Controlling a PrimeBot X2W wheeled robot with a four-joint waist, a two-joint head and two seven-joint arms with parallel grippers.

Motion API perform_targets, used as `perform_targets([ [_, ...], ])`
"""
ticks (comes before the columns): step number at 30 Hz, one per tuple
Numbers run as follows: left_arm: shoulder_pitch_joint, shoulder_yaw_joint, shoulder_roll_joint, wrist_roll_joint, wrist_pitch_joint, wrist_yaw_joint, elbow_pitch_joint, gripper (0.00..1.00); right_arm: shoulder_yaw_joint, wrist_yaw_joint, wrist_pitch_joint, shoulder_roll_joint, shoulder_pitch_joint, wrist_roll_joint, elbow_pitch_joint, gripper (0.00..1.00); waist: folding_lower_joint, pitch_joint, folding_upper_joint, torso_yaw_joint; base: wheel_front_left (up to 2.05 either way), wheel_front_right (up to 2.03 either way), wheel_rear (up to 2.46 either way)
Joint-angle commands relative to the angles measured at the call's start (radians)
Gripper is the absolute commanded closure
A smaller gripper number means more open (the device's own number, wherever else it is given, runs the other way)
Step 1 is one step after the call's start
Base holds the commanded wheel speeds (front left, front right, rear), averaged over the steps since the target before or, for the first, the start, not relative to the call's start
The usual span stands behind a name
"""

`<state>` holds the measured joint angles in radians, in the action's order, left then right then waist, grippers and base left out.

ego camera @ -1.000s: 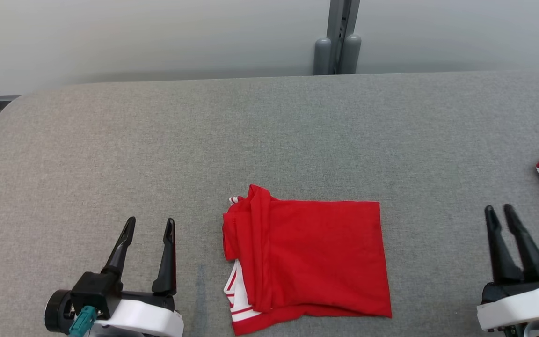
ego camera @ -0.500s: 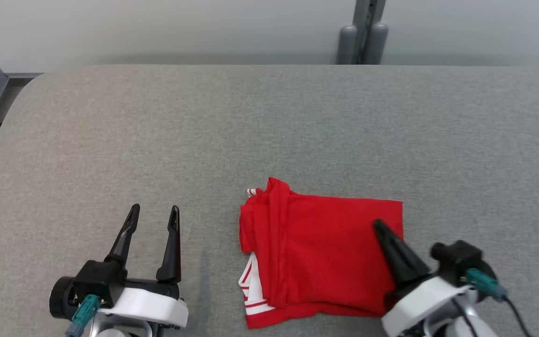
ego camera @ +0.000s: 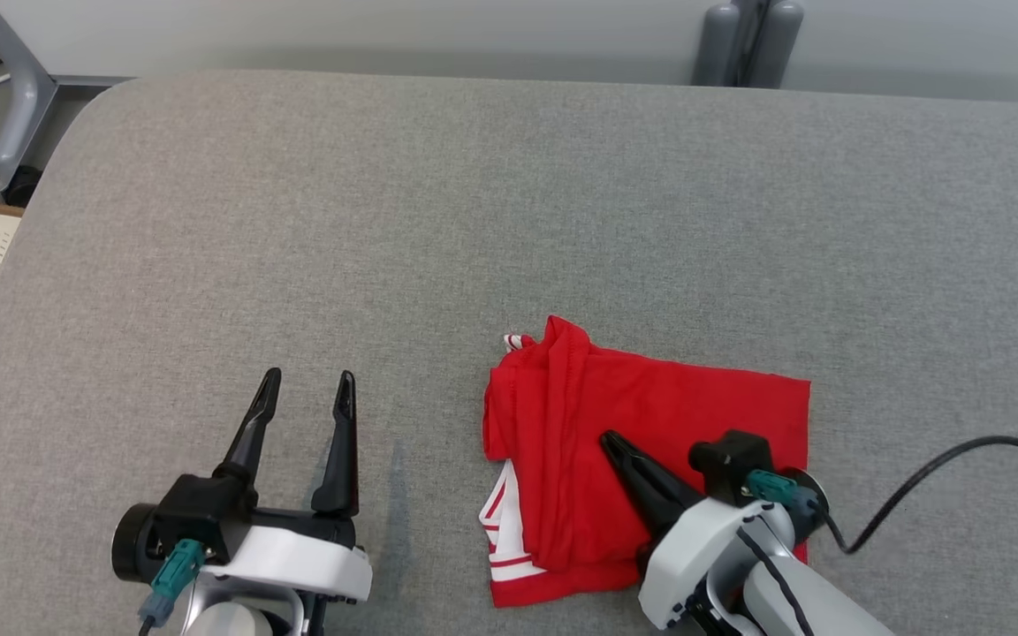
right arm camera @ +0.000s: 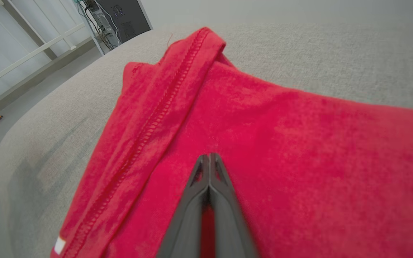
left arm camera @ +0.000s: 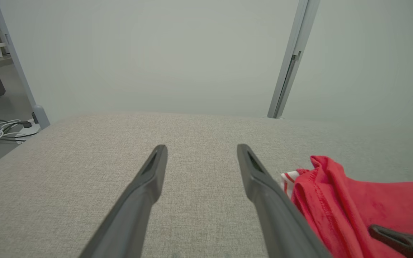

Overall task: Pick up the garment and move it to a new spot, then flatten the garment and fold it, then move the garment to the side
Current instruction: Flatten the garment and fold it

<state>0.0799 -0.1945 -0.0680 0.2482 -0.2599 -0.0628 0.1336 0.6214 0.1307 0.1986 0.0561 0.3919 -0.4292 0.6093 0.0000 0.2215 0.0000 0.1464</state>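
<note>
On the folded red garment (ego camera: 677, 397) lies the right hand (ego camera: 608, 439), closed; left hand (ego camera: 309, 377) gapes empty.

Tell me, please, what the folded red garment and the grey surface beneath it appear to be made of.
Folded red garment: probably a soft cotton-type knit, matte; fuzzy surface, soft creases and a stitched hem suggest it. Grey surface: apparently woven upholstery fabric, matte; a fine flecked weave shows.

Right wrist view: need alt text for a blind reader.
The right gripper, jaws shut, reaches over a folded red garment on a grey fabric-covered table; whether it pinches cloth is unclear. A stitched hem runs along the garment's left side.
</note>
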Motion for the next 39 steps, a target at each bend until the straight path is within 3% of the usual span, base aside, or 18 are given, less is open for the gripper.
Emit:
perform_targets([
  [1, 0.022, 0.000, 0.000, 0.004, -0.005, -0.005, 0.001, 0.00, 0.010, 0.000, 0.009, 0.002, 0.018, -0.009, 0.013, 1.00, 0.0000, 0.004, 0.0000, 0.004, 0.00, 0.00, 0.00],
  [6, 0.036, -0.004, 0.003, 0.008, -0.005, -0.002, 0.009, 0.00, 0.129, 0.000, 0.017, -0.005, 0.094, -0.078, 0.077, 1.00, 0.0000, 0.007, 0.0000, 0.015, 0.00, 0.00, 0.00],
  [12, 0.038, -0.002, 0.006, 0.002, -0.006, 0.002, 0.006, 0.00, 0.245, 0.001, -0.002, -0.006, 0.142, -0.174, 0.073, 1.00, 0.0000, 0.008, 0.0000, 0.018, 0.00, 0.00, 0.00],
  [24, 0.041, -0.004, 0.011, -0.004, -0.006, 0.005, 0.006, 0.00, 0.380, 0.001, -0.011, -0.003, 0.231, -0.279, 0.036, 1.00, 0.0000, 0.015, 0.0000, 0.021, 0.00, 0.00, 0.00],
  [32, 0.039, -0.005, 0.012, -0.002, -0.006, 0.005, 0.008, 0.00, 0.386, 0.001, 0.005, -0.003, 0.257, -0.303, 0.062, 1.00, 0.0000, 0.013, 0.0000, 0.021, 0.00, 0.00, 0.00],
  [39, 0.017, 0.004, 0.013, -0.003, -0.006, 0.002, 0.007, 0.00, 0.296, 0.001, 0.055, 0.014, 0.214, -0.275, 0.025, 1.00, 0.0000, -0.004, 0.0000, 0.007, 0.00, 0.00, 0.00],
])
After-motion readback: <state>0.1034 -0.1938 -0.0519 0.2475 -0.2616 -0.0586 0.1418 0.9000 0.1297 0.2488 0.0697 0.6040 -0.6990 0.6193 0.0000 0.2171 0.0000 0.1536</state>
